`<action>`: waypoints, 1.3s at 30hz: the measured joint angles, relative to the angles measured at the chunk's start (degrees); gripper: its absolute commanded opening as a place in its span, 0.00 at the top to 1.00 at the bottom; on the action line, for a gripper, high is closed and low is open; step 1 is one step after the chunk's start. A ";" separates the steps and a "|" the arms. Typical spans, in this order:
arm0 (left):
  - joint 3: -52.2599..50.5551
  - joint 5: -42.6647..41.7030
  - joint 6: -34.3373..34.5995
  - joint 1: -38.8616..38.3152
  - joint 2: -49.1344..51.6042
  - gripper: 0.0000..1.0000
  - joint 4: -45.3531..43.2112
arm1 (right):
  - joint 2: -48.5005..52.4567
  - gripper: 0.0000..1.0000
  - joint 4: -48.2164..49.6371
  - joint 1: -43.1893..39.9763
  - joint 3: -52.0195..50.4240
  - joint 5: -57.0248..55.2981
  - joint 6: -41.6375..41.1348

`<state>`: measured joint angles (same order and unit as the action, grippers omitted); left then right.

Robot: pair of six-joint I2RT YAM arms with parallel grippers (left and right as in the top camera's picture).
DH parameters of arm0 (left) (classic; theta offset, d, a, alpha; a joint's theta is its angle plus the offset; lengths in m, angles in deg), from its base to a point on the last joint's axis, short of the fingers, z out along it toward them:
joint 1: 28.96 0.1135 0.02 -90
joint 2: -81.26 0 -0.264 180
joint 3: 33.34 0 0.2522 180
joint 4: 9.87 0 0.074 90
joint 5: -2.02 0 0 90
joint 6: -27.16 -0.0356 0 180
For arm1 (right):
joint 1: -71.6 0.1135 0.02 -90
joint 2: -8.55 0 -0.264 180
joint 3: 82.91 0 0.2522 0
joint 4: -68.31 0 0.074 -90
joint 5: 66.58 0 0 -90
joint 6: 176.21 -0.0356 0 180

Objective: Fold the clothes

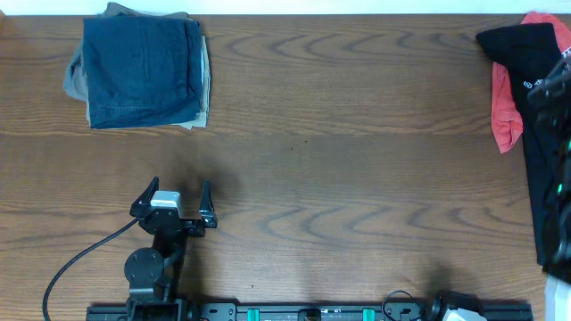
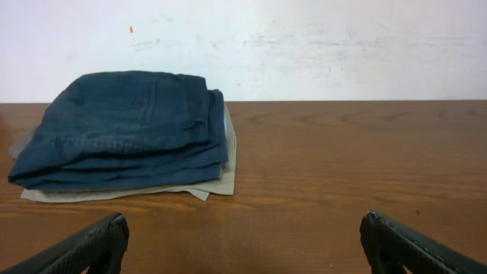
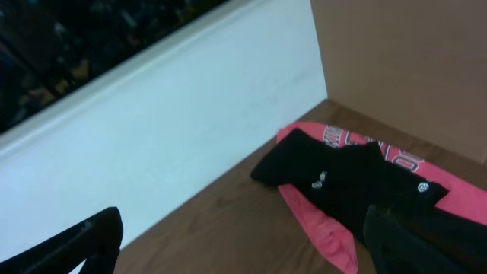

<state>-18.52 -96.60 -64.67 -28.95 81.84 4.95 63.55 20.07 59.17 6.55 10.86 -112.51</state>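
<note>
The dark navy shorts lie folded on top of folded khaki shorts at the table's far left corner. In the left wrist view the navy shorts sit ahead and to the left, with the khaki shorts showing beneath them. My left gripper is open and empty over bare table near the front, well short of the stack; its fingers are wide apart. My right gripper is open and empty, raised above the clothes at the far right; its arm is blurred in the overhead view.
A black garment with small white print lies over a red cloth at the far right edge; both show in the right wrist view, black on red. A white wall borders the table's far side.
</note>
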 measured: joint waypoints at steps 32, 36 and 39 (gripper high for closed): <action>0.09 0.00 -0.15 -0.02 0.00 0.02 0.11 | -49.27 0.01 33.35 15.04 -71.80 12.22 2.95; 0.09 0.00 -0.15 -0.02 0.00 0.02 0.11 | -52.83 0.01 34.12 15.04 -74.66 13.66 4.96; 0.09 0.00 -0.15 -0.02 0.00 0.02 0.11 | -54.05 0.01 34.36 15.04 -75.17 14.38 7.93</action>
<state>-18.44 -96.60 -64.82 -28.97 81.84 5.06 9.50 54.43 74.21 -68.62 25.24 -104.58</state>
